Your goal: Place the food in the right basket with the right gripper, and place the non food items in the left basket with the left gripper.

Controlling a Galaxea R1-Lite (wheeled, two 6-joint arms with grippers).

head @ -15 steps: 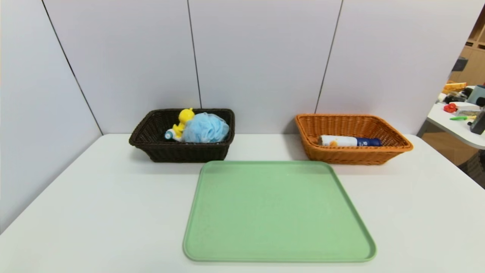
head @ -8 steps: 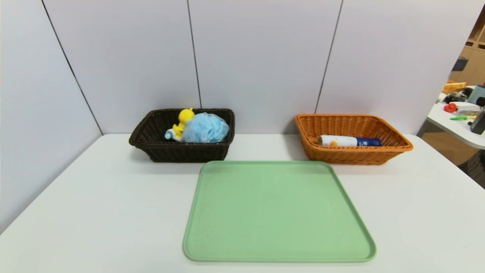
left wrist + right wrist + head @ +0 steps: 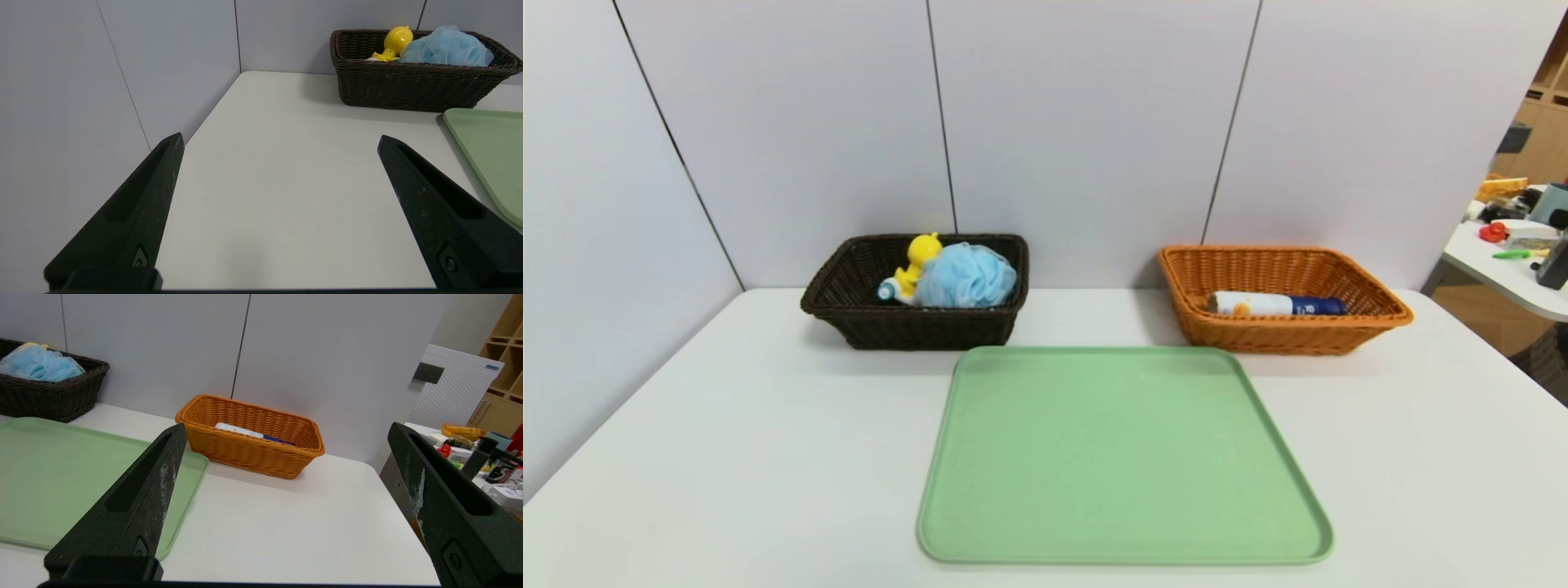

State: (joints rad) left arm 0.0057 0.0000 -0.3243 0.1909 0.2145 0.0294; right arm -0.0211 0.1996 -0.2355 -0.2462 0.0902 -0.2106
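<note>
1. Two baskets are set at the far side of the white table (image 3: 727, 457): the left basket (image 3: 915, 325), dark brown, and the right basket (image 3: 1286, 335), orange.
2. The duck toy (image 3: 913, 265) and the blue bath pouf (image 3: 965, 276) are held in the left basket, touching each other, duck on the left.
3. The food container (image 3: 1274, 305) is laid on its side in the right basket, blue cap to the right.
4. A green tray (image 3: 1123, 457) is placed near of both baskets, centred.
5. The left gripper (image 3: 280, 141) is held released over the near-left table, nothing gripped.
6. The right gripper (image 3: 286, 428) is held released over the near-right table, nothing gripped.
</note>
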